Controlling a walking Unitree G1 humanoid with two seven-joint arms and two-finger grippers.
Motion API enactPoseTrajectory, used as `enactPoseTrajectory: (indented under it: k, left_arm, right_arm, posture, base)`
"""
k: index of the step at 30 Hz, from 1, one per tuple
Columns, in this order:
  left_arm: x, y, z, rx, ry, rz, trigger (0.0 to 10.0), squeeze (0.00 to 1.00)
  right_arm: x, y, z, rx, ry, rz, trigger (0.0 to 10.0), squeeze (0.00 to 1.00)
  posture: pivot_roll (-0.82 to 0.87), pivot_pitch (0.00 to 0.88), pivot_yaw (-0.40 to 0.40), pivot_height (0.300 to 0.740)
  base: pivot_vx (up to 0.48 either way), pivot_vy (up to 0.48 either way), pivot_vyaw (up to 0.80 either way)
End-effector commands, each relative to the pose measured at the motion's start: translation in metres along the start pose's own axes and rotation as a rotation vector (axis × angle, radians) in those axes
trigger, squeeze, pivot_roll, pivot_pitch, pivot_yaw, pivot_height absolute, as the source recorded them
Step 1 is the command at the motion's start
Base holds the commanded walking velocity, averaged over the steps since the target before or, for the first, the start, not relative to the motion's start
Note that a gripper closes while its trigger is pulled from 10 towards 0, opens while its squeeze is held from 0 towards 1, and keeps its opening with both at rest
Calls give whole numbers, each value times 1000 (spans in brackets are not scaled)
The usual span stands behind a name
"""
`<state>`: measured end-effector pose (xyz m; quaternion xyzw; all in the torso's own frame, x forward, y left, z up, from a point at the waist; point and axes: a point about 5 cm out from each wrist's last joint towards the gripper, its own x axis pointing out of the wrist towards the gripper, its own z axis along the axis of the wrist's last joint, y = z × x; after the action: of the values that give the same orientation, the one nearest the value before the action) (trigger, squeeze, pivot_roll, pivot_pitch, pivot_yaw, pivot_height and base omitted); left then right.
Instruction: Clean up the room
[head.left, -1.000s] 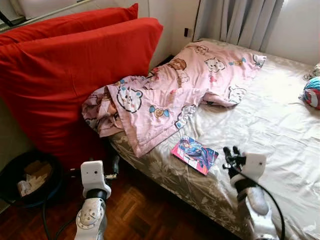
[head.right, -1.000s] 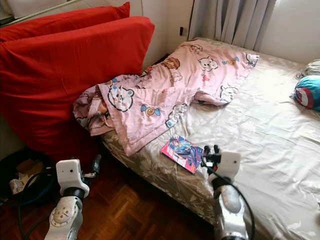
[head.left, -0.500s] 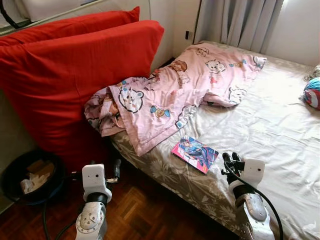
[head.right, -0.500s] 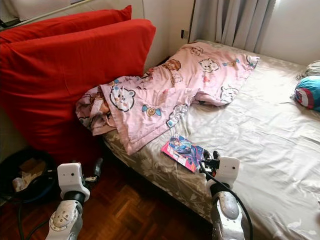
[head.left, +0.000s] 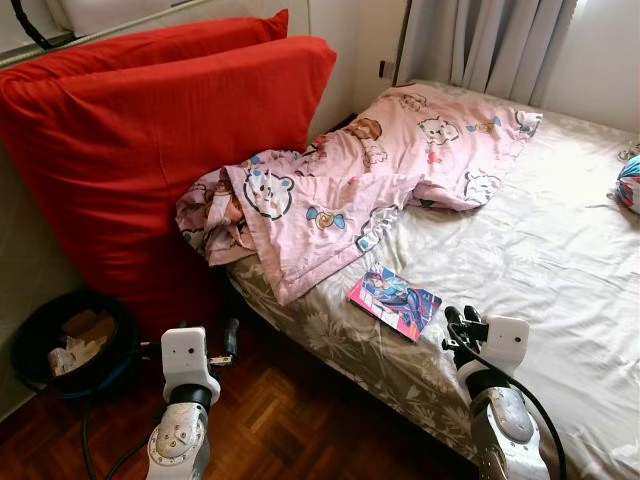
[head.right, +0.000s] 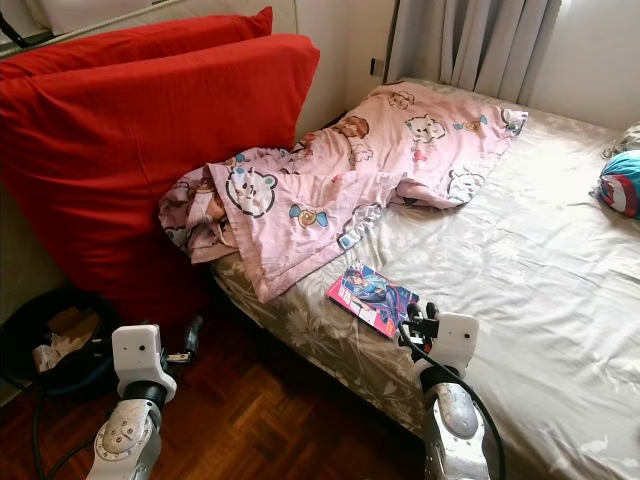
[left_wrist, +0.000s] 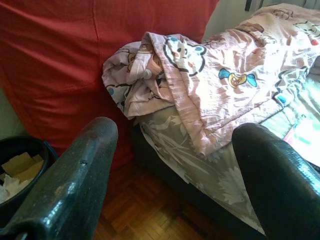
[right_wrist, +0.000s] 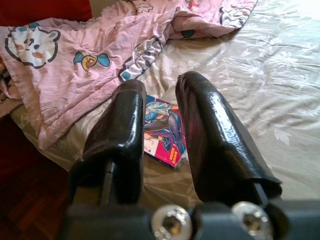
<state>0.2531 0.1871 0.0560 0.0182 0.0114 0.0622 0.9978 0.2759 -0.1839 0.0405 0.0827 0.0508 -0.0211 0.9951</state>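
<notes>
— While the right gripper (head.right: 418, 322) hovers over the bed (head.left: 560, 250), where is the comic book (head.left: 393, 300)?
— Flat near the mattress edge, just beyond its narrowly parted, empty fingers (right_wrist: 122, 135).
— And the left gripper (head.left: 230, 338)?
— Spread wide above the floor.

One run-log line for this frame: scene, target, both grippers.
scene: bed with pink blanket | target: comic book near bed edge | right gripper: open, aimed at book, apart | left gripper: open, idle
</notes>
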Motion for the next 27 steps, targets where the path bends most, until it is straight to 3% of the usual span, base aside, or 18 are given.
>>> enactPoseTrajectory:
  k: [1, 27]
  left_arm:
    - [0, 3, -5, 1, 26, 3, 10000, 0]
    - [-2, 4, -10, -31, 55, -3, 10000, 0]
  right_arm:
    - [0, 0, 1, 5, -6, -4, 10000, 0]
    - [2, -1, -1, -7, -1, 1, 10000, 0]
  posture:
    - [-89, 30, 24, 669]
    - [-102, 0, 31, 669]
  base:
    - [0, 0, 0]
    - [0, 0, 0]
